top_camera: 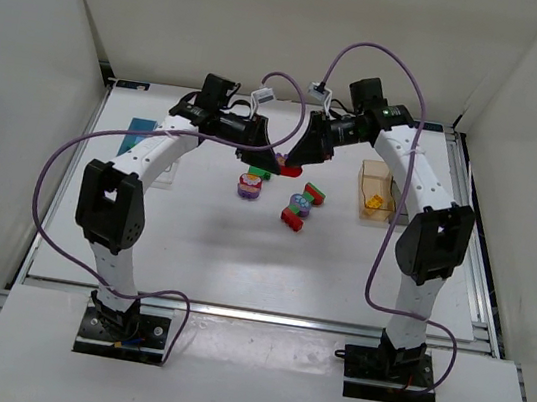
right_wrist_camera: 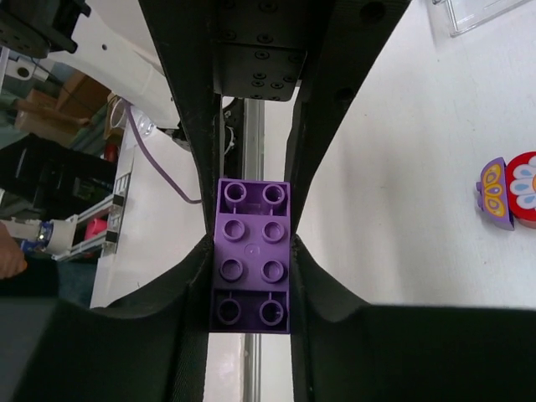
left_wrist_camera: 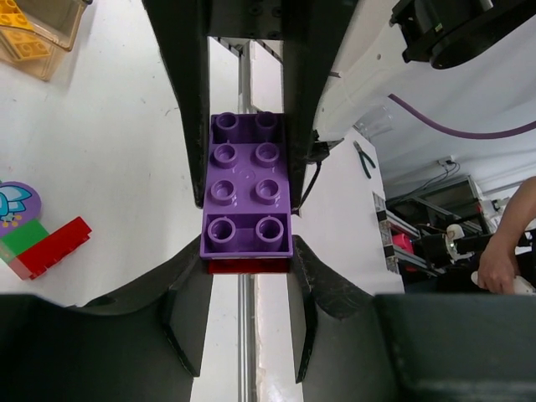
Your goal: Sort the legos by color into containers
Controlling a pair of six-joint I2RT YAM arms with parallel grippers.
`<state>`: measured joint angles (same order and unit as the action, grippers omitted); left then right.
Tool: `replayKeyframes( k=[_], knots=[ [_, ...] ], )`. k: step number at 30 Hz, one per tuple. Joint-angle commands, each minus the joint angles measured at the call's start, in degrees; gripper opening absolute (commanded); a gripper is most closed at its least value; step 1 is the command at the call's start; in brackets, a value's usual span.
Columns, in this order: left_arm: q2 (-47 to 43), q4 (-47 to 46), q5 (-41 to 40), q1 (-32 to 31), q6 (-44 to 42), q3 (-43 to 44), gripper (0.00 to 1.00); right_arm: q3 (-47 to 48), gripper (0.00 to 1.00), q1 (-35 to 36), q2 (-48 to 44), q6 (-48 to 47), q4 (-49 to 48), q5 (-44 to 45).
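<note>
The table carries your orange bin at the right and your blue bin at the left. Your left gripper and right gripper meet at the far middle, both clamped on one purple brick, though the right's hold looks only just snug. A red brick sits beneath it.

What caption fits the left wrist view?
Left gripper clamps a purple brick stacked on a red brick; orange bin at top left.
</note>
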<state>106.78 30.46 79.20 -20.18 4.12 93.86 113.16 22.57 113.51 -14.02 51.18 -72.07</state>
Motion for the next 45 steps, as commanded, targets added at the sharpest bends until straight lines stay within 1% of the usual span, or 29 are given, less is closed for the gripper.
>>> replayKeyframes(
  k=[1, 3, 4, 5, 6, 7, 8, 9, 10, 11, 13, 14, 16, 17, 18, 19, 20, 21, 22, 23, 28, 30, 32, 34, 35, 38, 42, 43, 45],
  knots=[
    [-0.2, 0.6, 1.2, -0.4, -1.3, 2.4, 0.1, 1.8, 0.24, 0.2, 0.5, -1.2, 0.3, -3.1],
    [-0.2, 0.7, 1.0, -0.5, -1.4, 2.3, 0.1, 1.7, 0.15, 0.2, 0.6, -0.5, -0.3, -3.3],
    [-0.3, 0.7, 1.0, -0.6, -1.7, 2.2, 0.1, 1.7, 0.06, 0.2, 0.6, -0.4, -0.5, -3.3],
    [-0.3, 0.7, 1.0, -0.6, -1.8, 2.1, 0.11, 1.7, 0.02, 0.2, 0.6, -0.2, -0.8, -3.4],
    [-0.4, 0.9, 1.0, -0.8, -1.9, 2.0, 0.18, 1.8, 0.0, 0.2, 0.6, 0.1, -1.2, -3.4],
    [-0.5, 0.9, 0.7, -0.9, -1.9, 1.6, 0.31, 1.5, 0.0, 0.3, 0.5, 1.0, -1.9, -3.7],
    [-1.0, 0.9, 0.1, -1.0, -1.9, 1.3, 0.51, 1.4, 0.0, 0.2, 0.4, 1.8, -3.8, -3.9],
    [-1.4, 0.0, -0.1, -1.1, -1.7, 0.8, 0.56, 0.7, 0.0, 0.2, 0.1, 3.9, -5.0, -4.3],
    [-1.7, -0.5, -0.4, -1.1, -1.4, -0.4, 0.68, 0.0, 0.0, 0.2, -0.1, 5.5, -6.3, -4.8],
    [-2.9, -1.2, -1.2, -1.1, -0.8, -1.2, 0.73, -0.7, 0.0, 0.2, -0.6, 7.3, -10.1, -5.2],
    [-4.6, -4.2, -2.6, -1.1, 0.1, -3.8, 0.8, -3.0, 0.0, 0.2, -1.5, 12.0, -12.7, -5.7],
    [-6.7, -6.0, -4.5, -1.0, 2.7, -5.1, 0.82, -5.1, 0.0, 0.2, -2.3, 13.7, -15.4, -5.6],
    [-11.1, -18.9, -6.7, -0.1, 9.1, -11.1, 0.88, -6.4, 0.0, 0.1, -2.9, 16.6, -17.0, -5.7],
    [-12.2, -23.6, -8.8, 0.2, 16.0, -13.4, 0.89, -6.9, 0.0, 0.1, -3.3, 17.0, -17.3, -5.1],
    [-12.9, -26.3, -9.7, 0.8, 17.5, -14.8, 0.9, -7.6, 0.0, 0.0, -3.7, 18.1, -18.0, -4.8],
    [-13.6, -24.8, -10.8, 1.5, 17.4, -14.5, 0.93, -8.0, 0.0, -0.2, -4.1, 19.2, -19.8, -4.6],
    [-14.1, -23.0, -13.7, 1.9, 16.2, -14.0, 0.94, -8.5, 0.0, -1.0, -4.3, 21.3, -21.7, -3.1],
    [-14.8, -21.9, -14.9, 2.2, 15.9, -13.5, 0.94, -10.1, 0.0, -1.7, -4.7, 27.6, -24.3, -2.4],
    [-15.8, -21.8, -15.5, 3.4, 15.8, -13.5, 0.94, -10.6, 0.0, -2.4, -4.9, 31.3, -30.8, -1.8],
    [-16.4, -21.6, -15.9, 3.8, 16.0, -13.4, 0.94, -11.3, 0.0, -3.8, -5.0, 34.9, -33.7, -1.4],
    [-17.3, -19.7, -21.8, 7.2, 20.0, -11.3, 0.96, -14.3, 0.0, -7.5, -6.0, 56.6, -50.8, 7.6],
    [-16.6, -17.9, -24.5, 7.5, 21.4, -10.0, 0.99, -14.1, 0.0, -7.7, -6.5, 59.4, -50.2, 12.6],
    [-16.3, -17.5, -25.3, 7.5, 23.1, -9.2, 1.0, -12.8, 0.0, -7.5, -7.2, 60.4, -49.7, 14.9],
    [-15.4, -17.2, -28.1, 7.6, 27.5, -8.9, 1.0, -12.2, 0.0, -7.0, -8.1, 61.4, -47.2, 20.0],
    [-15.2, -19.3, -27.4, 7.6, 28.8, -9.1, 0.99, -11.9, 0.0, -6.8, -8.8, 63.1, -46.7, 21.5],
    [-13.5, -20.5, -25.5, 7.6, 31.6, -7.6, 0.99, -11.3, 0.0, -5.6, -10.1, 65.9, -46.9, 25.7],
    [-11.2, -22.4, -23.8, 7.6, 35.0, -4.8, 1.0, -9.0, 0.0, -3.5, -9.7, 68.2, -47.1, 27.6],
    [-10.7, -24.0, -21.0, 7.6, 36.0, -4.4, 0.98, -8.5, 0.0, -2.8, -9.5, 68.6, -47.0, 28.4],
    [-9.8, -27.6, -20.5, 7.6, 38.1, -4.0, 0.83, -7.0, 0.0, -2.4, -8.8, 69.8, -46.7, 29.1]
  ],
)
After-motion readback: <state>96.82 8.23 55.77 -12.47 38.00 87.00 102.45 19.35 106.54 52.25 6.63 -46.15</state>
